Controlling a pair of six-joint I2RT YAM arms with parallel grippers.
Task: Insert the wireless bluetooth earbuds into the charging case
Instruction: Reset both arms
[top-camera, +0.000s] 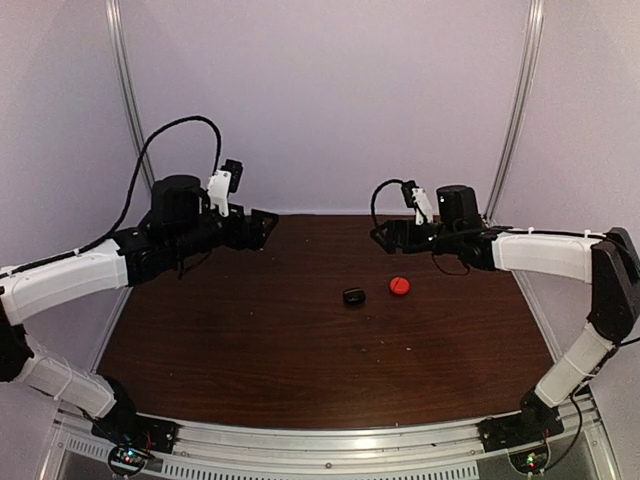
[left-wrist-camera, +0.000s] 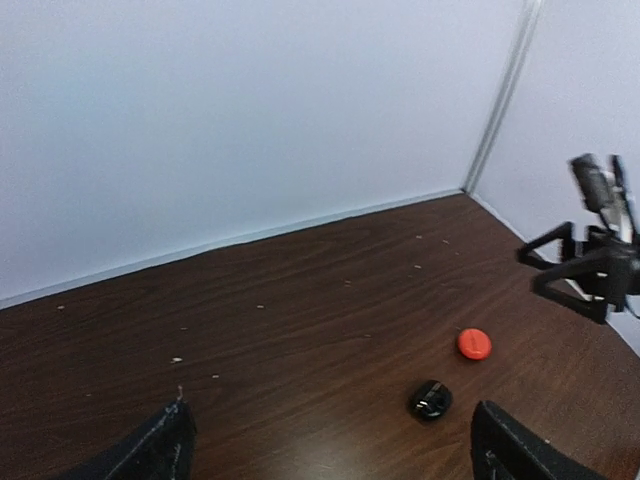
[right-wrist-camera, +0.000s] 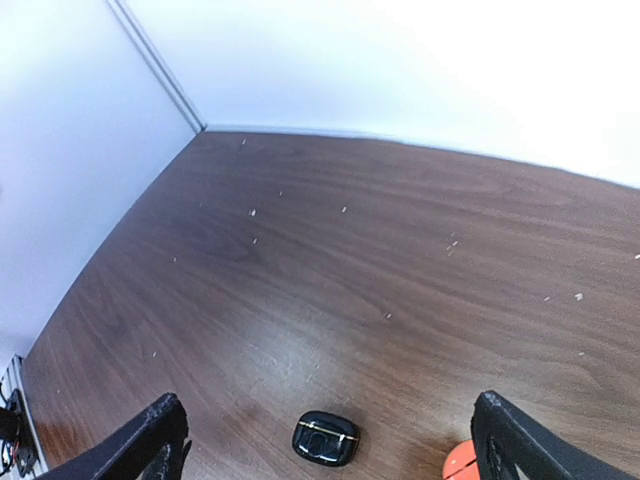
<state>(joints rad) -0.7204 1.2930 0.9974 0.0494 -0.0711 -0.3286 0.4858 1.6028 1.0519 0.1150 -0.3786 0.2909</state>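
Note:
A small black rounded case (top-camera: 353, 296) and a small red rounded case (top-camera: 400, 286) lie shut on the dark wooden table, right of centre. Both show in the left wrist view, black (left-wrist-camera: 430, 400) and red (left-wrist-camera: 474, 344), and in the right wrist view, black (right-wrist-camera: 325, 438) and red (right-wrist-camera: 458, 463) at the bottom edge. No loose earbuds are in view. My left gripper (top-camera: 262, 228) (left-wrist-camera: 335, 452) is open and empty, raised at the back left. My right gripper (top-camera: 385, 236) (right-wrist-camera: 335, 448) is open and empty, raised behind the cases.
White walls close the table at the back and both sides, with metal corner posts (top-camera: 128, 90) (top-camera: 515, 100). The table (top-camera: 250, 340) bears small pale specks. The right gripper also shows in the left wrist view (left-wrist-camera: 580, 275).

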